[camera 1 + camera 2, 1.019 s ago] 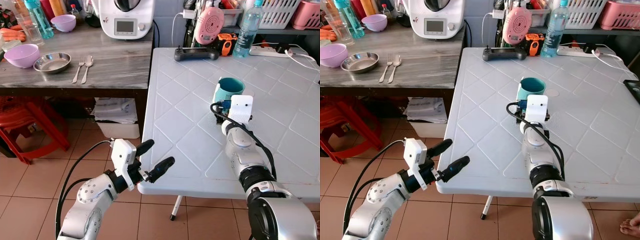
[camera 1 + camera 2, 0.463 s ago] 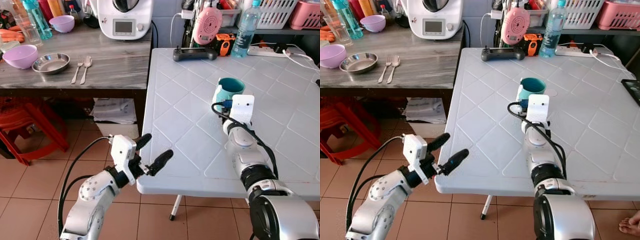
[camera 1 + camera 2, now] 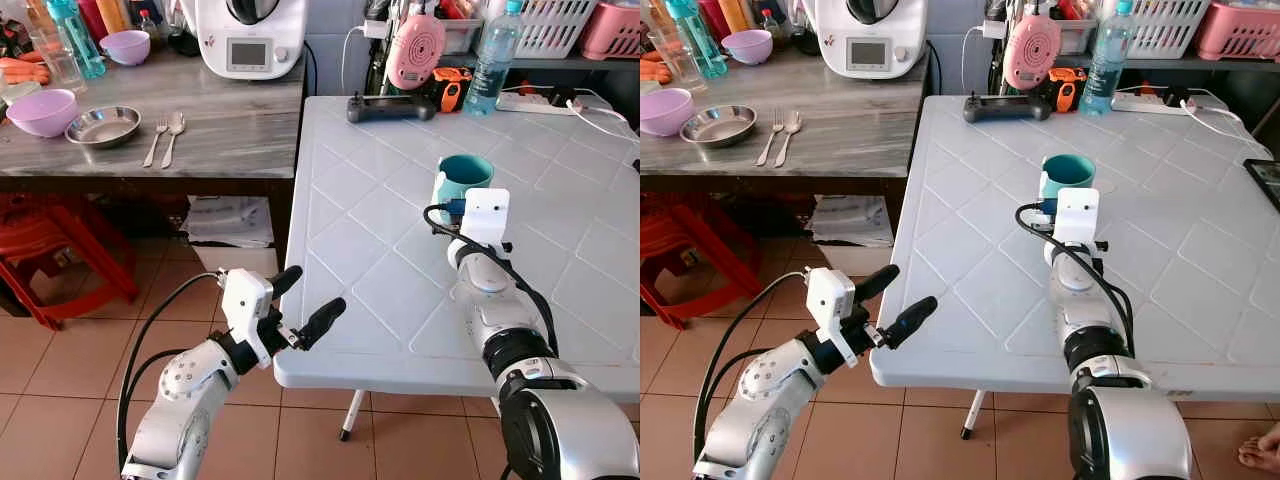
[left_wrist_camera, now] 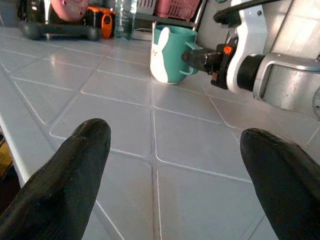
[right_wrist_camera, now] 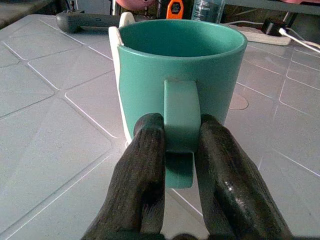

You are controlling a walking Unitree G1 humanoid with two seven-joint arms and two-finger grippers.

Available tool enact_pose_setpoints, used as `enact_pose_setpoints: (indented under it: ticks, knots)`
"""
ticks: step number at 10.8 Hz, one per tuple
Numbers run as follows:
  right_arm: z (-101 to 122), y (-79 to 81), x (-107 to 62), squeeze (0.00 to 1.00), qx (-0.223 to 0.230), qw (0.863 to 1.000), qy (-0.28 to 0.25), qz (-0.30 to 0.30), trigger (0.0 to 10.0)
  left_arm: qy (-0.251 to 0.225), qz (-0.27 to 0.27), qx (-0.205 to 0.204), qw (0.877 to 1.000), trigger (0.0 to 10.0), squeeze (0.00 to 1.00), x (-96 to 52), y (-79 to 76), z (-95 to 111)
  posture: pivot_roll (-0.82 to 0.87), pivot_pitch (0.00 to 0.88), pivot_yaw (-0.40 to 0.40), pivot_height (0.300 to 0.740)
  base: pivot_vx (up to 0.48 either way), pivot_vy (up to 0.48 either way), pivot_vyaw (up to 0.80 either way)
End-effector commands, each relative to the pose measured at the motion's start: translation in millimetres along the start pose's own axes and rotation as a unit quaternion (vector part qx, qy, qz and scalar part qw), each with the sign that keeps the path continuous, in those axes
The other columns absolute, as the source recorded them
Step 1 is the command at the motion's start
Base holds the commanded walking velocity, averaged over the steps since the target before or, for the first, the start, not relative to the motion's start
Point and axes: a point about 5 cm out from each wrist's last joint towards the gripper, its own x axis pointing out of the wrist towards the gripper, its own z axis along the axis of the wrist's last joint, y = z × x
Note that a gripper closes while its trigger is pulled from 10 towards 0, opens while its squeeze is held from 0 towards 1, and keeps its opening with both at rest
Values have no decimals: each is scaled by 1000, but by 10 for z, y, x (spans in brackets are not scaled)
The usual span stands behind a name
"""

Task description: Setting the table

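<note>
A teal mug [image 3: 462, 178] with a white bunny mark stands upright on the white table [image 3: 380, 230]. My right gripper [image 5: 180, 150] is shut on the mug's handle [image 5: 179, 125], one black finger on each side. In the left wrist view the mug [image 4: 171, 54] rests on the tabletop with the right gripper holding it from the side. My left gripper [image 3: 302, 302] hovers open at the table's near left corner, nothing between its fingers [image 4: 75, 165]. On the wooden counter to the left lie a fork [image 3: 156, 140], a spoon [image 3: 175, 132], a steel plate [image 3: 104, 125] and a purple bowl [image 3: 43, 110].
A black controller [image 3: 390, 107], a pink speaker [image 3: 417, 48], a water bottle [image 3: 488, 55] and a power strip [image 3: 535, 102] line the table's far edge. A white kitchen machine [image 3: 250, 35] stands on the counter. A red stool [image 3: 55, 240] is under it. A person's foot [image 3: 1260, 452] shows at bottom right.
The mug and the right gripper have shifted slightly farther onto the table. The left gripper has shifted a little near the table corner, still open.
</note>
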Motion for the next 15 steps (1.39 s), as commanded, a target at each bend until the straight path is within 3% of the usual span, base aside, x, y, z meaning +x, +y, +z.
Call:
enact_pose_setpoints:
  ticks: [1, 3, 6, 7, 9, 11, 15]
  knots:
    - [41, -16, 24, 0, -2, 1000, -5, 0, 0, 3, 7, 7, 1000, 10000, 0, -4, 20, -2, 80, 59, 6, 740, 0, 0, 0]
    - [108, 9, 18, 0, 12, 999, -29, 7, 0, -1, 18, 14, 1000, 10000, 0, 5, 38, 4, 87, 50, 1, 740, 0, 0, 0]
    - [261, -6, -152, 0, 11, 993, -111, 24, 431, 7, 162, 48, 986, 10000, 0, 12, 333, 15, 84, 39, -1, 740, 0, 0, 0]
    - [323, -68, -266, 0, 2, 990, -138, 25, 10000, 2, 202, 56, 978, 10000, 0, 13, 421, 41, 84, 39, -1, 740, 0, 0, 0]
    - [388, -174, -511, 0, 5, 987, -160, 33, 10000, -11, 249, 22, 968, 10000, 0, 31, 566, 73, 60, 29, 2, 740, 0, 0, 0]
    - [347, -209, -676, 0, -6, 987, -154, 43, 10000, -21, 251, 20, 968, 10000, 0, 63, 605, 103, 56, 20, 4, 740, 0, 120, -400]
    - [343, -183, -768, 0, -6, 989, -138, 42, 10000, -29, 239, 19, 970, 10000, 0, 142, 616, 121, 48, 0, 17, 740, 0, 375, -800]
